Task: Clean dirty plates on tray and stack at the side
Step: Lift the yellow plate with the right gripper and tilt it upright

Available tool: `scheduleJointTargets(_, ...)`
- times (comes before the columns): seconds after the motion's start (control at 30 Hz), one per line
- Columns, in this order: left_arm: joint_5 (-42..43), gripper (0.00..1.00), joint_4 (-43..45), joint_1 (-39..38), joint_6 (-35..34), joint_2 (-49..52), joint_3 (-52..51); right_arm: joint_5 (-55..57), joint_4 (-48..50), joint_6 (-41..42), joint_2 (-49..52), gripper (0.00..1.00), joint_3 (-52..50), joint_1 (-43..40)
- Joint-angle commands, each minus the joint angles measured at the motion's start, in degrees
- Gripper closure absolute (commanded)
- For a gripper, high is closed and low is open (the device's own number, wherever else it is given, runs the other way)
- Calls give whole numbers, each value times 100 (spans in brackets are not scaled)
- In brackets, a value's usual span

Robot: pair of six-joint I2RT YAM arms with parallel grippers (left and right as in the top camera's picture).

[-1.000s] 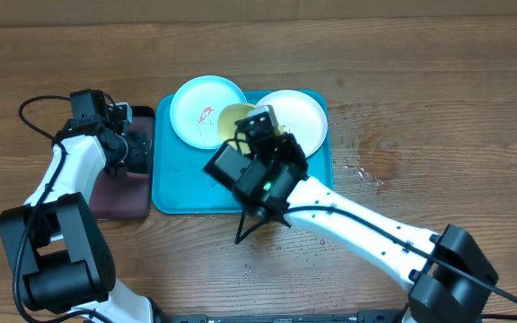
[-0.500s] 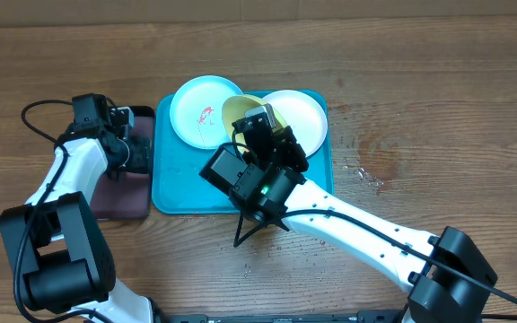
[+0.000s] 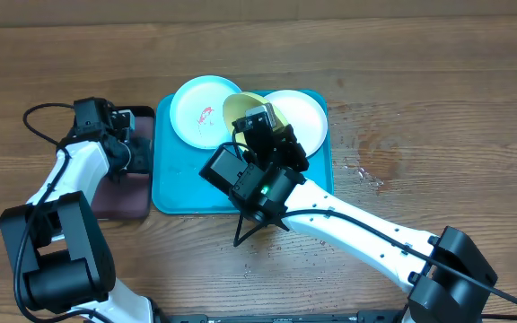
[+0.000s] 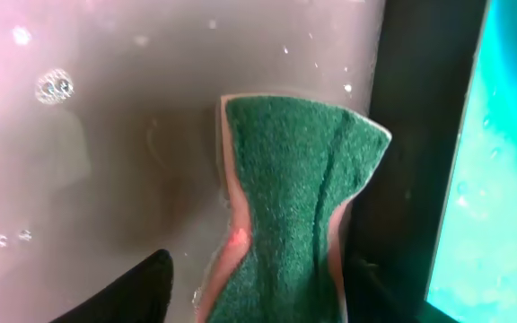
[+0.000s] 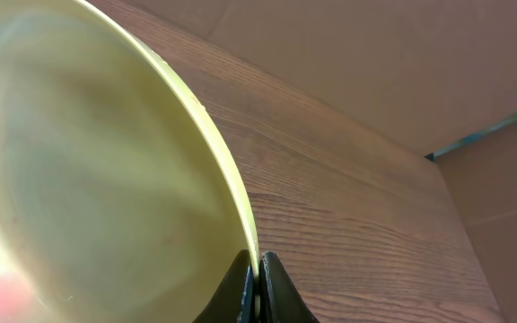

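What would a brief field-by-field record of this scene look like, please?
right gripper: shut on the rim of the yellow-green plate
yellow-green plate: held up over the teal tray, overlapping the other two plates as seen from overhead
light blue plate: on the teal tray, red smear
white plate: on the teal tray
left gripper: at the green sponge; grip unclear
green sponge: in the wet small black-rimmed tray
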Motion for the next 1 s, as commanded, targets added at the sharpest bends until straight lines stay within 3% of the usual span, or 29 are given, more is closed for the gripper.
scheduleJointTargets(0.0, 44, 42, 20, -33, -31, 87, -107, 162, 39, 24, -177, 96, 199, 26)
scheduleJointTargets(0.17, 44, 43, 57, -33, -33, 87, -190, 162, 39, 24, -177, 96, 199, 26)
scheduleJointTargets(0.27, 52, 54, 122, -33, -39, 87, -284, 162, 39, 26, -177, 97, 199, 26)
scheduleJointTargets(0.33, 68, 66, 146, -33, -50, 87, -345, 162, 39, 24, -177, 96, 199, 26)
scheduleJointTargets(0.43, 63, 96, 127, -31, -55, 87, -382, 162, 37, 24, -177, 96, 199, 26)
scheduleJointTargets(0.7, -625, 96, -66, 13, -437, -33, -149, 162, 37, 24, -177, 96, 199, 26)
scheduleJointTargets(0.73, -621, 95, -94, 17, -437, -68, -92, 164, 39, 24, -177, 96, 199, 26)
scheduleJointTargets(0.77, -623, 83, -120, 15, -435, -109, -28, 162, 39, 24, -177, 96, 199, 26)
scheduleJointTargets(0.8, -621, 55, -138, 15, -435, -133, 20, 162, 39, 26, -177, 96, 199, 26)
scheduleJointTargets(0.83, -619, 41, -136, 15, -437, -155, 66, 162, 37, 24, -177, 96, 199, 26)
scheduleJointTargets(0.9, -619, 27, -129, 15, -437, -155, 120, 160, 37, 24, -177, 96, 199, 26)
scheduleJointTargets(0.97, -614, 24, -42, 11, -437, -155, 122, 122, 39, 26, -177, 96, 199, 26)
